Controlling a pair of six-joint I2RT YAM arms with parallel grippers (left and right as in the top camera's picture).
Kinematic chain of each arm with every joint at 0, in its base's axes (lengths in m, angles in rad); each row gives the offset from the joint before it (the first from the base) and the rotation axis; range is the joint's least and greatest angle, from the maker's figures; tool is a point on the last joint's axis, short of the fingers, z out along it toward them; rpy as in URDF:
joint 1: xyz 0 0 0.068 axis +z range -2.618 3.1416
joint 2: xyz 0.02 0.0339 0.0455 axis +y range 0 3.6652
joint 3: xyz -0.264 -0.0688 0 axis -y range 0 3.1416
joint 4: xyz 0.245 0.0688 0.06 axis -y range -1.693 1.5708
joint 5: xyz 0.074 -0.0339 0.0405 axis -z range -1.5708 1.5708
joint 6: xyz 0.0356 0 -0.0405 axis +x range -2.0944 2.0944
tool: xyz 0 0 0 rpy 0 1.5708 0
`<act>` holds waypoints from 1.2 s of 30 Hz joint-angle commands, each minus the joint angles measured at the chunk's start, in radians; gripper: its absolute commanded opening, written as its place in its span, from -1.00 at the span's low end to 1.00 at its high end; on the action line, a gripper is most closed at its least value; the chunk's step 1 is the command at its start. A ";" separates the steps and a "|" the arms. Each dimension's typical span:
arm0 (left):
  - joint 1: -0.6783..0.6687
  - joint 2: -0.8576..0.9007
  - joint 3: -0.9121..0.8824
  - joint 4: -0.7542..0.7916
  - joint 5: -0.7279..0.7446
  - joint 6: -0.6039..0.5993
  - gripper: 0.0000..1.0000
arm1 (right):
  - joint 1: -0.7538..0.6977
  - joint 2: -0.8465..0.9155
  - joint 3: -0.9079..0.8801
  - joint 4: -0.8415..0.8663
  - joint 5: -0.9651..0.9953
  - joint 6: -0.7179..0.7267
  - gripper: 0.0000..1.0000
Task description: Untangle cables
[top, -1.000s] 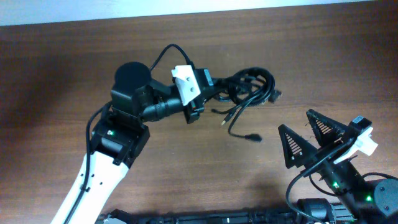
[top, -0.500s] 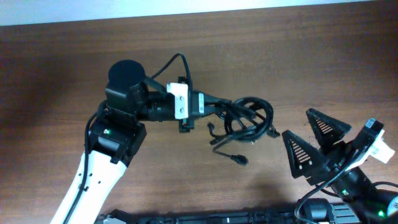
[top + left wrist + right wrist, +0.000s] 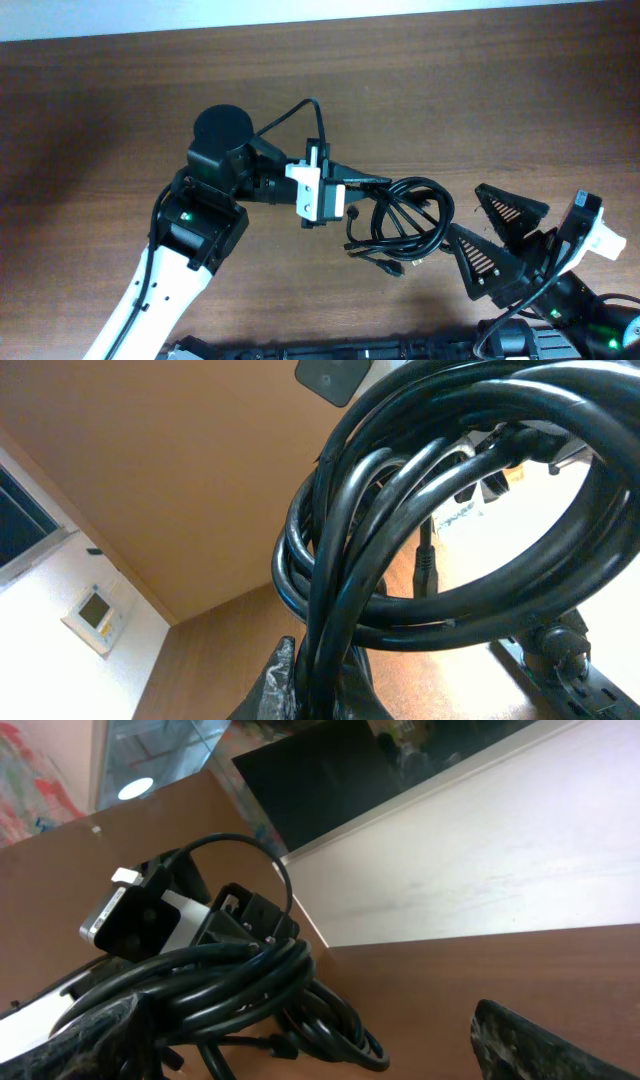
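The cables (image 3: 400,540) cover most of the left pincer (image 3: 370,184) in its wrist view, running off-frame.

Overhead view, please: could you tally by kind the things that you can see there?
Robot arms: 2, the left arm and the right arm
Tangled cable bundle: 1, its separate cords too knotted to count
Table: 1
Total: 4

I am finding no legible text, label, brand or number in any view. In the left wrist view I am noting faint print (image 3: 462,518) behind the cables (image 3: 330,560) and a wall panel (image 3: 95,615), both unreadable.
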 commanded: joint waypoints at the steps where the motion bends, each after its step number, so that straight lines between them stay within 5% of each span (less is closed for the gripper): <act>1: -0.011 -0.023 0.014 0.005 0.001 0.058 -1.00 | 0.005 0.005 0.019 -0.001 -0.029 0.009 0.98; 18: -0.076 0.006 0.014 0.017 -0.034 0.320 -1.00 | 0.005 0.080 0.018 -0.072 -0.035 -0.003 1.00; 24: -0.076 0.006 0.014 0.016 -0.070 0.416 -0.98 | 0.005 0.130 0.018 -0.074 -0.035 -0.043 0.22; 31: -0.075 0.006 0.014 0.018 -0.147 0.507 -1.00 | 0.005 0.135 0.018 -0.116 0.053 -0.150 -0.10; 36: -0.075 0.006 0.014 0.082 -0.147 0.550 -1.00 | 0.005 0.135 0.018 -0.207 0.067 -0.354 -0.12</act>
